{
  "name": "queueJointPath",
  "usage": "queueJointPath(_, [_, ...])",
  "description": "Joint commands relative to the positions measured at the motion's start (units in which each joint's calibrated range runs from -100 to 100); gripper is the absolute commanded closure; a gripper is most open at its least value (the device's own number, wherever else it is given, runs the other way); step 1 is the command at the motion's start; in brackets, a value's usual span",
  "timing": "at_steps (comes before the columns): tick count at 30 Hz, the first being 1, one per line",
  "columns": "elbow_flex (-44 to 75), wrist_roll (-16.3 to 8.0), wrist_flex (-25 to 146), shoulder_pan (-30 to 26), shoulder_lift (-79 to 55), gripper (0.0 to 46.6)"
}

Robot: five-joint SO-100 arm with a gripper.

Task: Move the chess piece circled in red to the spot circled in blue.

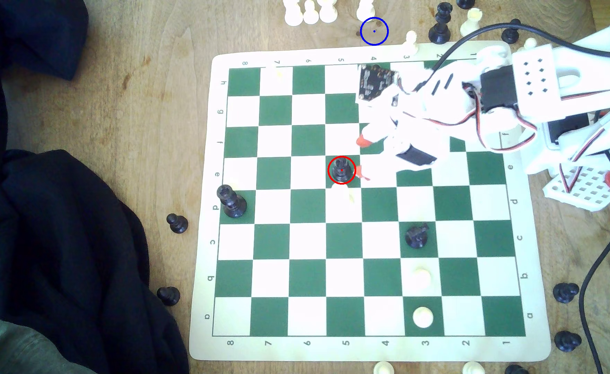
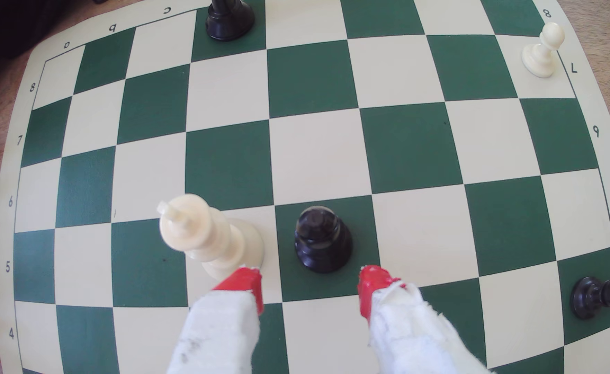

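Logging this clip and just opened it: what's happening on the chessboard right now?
The white arm's open gripper is reaching toward the black rook circled in red, which stands on a green square of the board. Its red fingertips sit just short of the rook, not touching. A white king stands close beside. The blue-circled spot lies on bare wood.

the rook (image 1: 341,169) stands on the chessboard (image 1: 203,251) near its middle, the open jaws just to its right in the exterior view, the king (image 2: 203,233) beside it, the blue-ringed spot (image 1: 374,31) on the counter (image 1: 116,108) beyond the board's far edge.
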State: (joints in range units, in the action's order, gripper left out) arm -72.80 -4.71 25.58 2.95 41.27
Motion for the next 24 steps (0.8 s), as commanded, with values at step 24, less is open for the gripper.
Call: queueJointPath(24, [4.17,-0.24,-13.37,0.45,-12.32,31.4])
